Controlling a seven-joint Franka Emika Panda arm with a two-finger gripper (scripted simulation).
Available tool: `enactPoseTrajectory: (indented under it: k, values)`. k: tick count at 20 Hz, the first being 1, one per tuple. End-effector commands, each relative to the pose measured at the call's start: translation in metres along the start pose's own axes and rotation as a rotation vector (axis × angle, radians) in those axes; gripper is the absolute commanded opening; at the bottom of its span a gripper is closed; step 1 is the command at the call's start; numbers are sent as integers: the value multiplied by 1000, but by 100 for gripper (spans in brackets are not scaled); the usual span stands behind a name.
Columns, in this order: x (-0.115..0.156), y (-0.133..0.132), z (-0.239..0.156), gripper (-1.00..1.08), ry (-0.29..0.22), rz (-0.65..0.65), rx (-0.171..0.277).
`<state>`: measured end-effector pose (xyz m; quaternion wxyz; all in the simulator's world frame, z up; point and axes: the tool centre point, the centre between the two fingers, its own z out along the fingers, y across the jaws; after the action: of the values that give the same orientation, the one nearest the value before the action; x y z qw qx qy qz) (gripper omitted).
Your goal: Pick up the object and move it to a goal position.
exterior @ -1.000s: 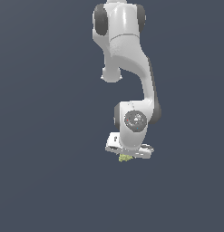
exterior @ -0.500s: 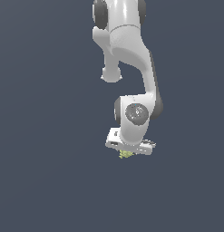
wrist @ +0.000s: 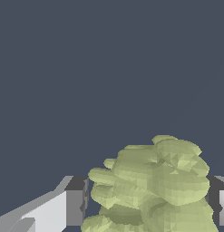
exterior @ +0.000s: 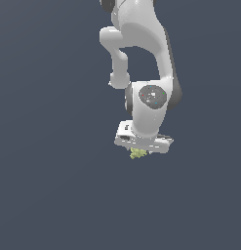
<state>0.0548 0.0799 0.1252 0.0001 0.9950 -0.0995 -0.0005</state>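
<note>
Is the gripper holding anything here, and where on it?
Yes: the gripper pinches the yellow-green clump by its opposite sides, fingers flanking it.

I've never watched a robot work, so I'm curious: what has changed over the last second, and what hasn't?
The arm has drifted slightly toward the exterior view's right and a little higher in that view, carrying the end effector along. The yellow-green clump went with it. Nothing was grabbed or released: the clump remains pinched between the fingers, and the plain dark background looks the same.
</note>
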Motion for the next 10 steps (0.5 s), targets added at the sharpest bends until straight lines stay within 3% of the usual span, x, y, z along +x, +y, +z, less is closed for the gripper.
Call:
enactPoseTrajectory:
  k: [1, 10]
  values:
    - [-10, 0, -23, -100, 1, 0, 0]
    - [-48, 0, -113, -100, 1, 0, 0]
